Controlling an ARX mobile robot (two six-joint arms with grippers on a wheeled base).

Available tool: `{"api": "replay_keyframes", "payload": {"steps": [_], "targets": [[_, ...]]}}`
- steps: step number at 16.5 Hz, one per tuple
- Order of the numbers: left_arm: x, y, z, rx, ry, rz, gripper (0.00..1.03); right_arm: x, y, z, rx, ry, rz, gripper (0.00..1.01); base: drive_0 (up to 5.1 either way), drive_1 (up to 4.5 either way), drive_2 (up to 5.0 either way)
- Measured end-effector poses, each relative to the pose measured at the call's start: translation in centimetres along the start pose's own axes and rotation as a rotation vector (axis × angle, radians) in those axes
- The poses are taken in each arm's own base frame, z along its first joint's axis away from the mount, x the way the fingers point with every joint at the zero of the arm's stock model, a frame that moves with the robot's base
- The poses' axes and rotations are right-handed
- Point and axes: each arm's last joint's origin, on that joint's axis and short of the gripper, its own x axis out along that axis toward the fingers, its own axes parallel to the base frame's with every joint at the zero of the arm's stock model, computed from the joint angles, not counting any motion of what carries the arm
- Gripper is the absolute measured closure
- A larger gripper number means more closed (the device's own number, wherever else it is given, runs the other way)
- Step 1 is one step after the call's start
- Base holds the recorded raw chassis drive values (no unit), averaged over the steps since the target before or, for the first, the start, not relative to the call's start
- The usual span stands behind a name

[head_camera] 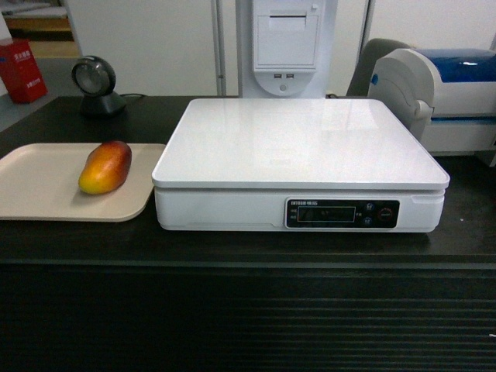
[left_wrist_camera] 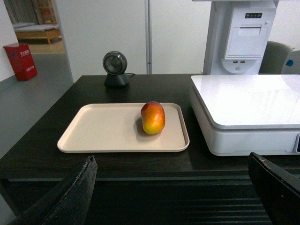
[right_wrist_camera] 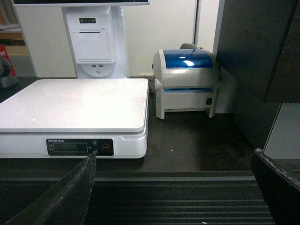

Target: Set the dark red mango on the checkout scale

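Note:
The dark red mango (head_camera: pixel 105 167) (left_wrist_camera: pixel 153 117) lies on a beige tray (head_camera: pixel 39 186) (left_wrist_camera: pixel 103 129) at the left of the dark checkout counter (head_camera: pixel 248 248). To its right stands the white scale (head_camera: pixel 302 143) (left_wrist_camera: pixel 248 101) (right_wrist_camera: pixel 75 103) with nothing on its platter. My left gripper (left_wrist_camera: pixel 173 161) hangs open in front of the counter's ribbed front, well short of the mango. My right gripper (right_wrist_camera: pixel 173 157) is open too, off the scale's right front corner. Neither gripper shows in the head view.
A round black barcode scanner (head_camera: pixel 97 85) (left_wrist_camera: pixel 116 69) stands behind the tray. A white and blue label printer (head_camera: pixel 446 93) (right_wrist_camera: pixel 185 82) sits right of the scale, a white receipt kiosk (head_camera: pixel 285 46) behind it. A dark wall panel (right_wrist_camera: pixel 255 65) rises at the far right.

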Motion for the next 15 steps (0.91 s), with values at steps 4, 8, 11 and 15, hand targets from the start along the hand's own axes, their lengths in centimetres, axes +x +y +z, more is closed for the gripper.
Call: {"api": "replay_keyframes", "payload": {"steps": [4, 8, 11, 15], "targets": [[0.0, 0.0, 0.0, 0.0, 0.0, 0.0, 0.05, 0.0, 0.0, 0.0, 0.0, 0.0, 0.0, 0.03, 0.0, 0.0, 0.0], [0.3, -0.8, 0.1, -0.036, 0.177, 0.123, 0.05, 0.0, 0.0, 0.0, 0.0, 0.0, 0.001, 0.03, 0.0, 0.0, 0.0], [1.8, -0.1, 2.2, -0.07, 0.105, 0.18, 0.05, 0.0, 0.0, 0.0, 0.0, 0.0, 0.001, 0.03, 0.0, 0.0, 0.0], [6.4, 3.2, 4.3, -0.047, 0.064, 0.116, 0.05, 0.0, 0.0, 0.0, 0.0, 0.0, 0.0, 0.03, 0.0, 0.0, 0.0]]}}
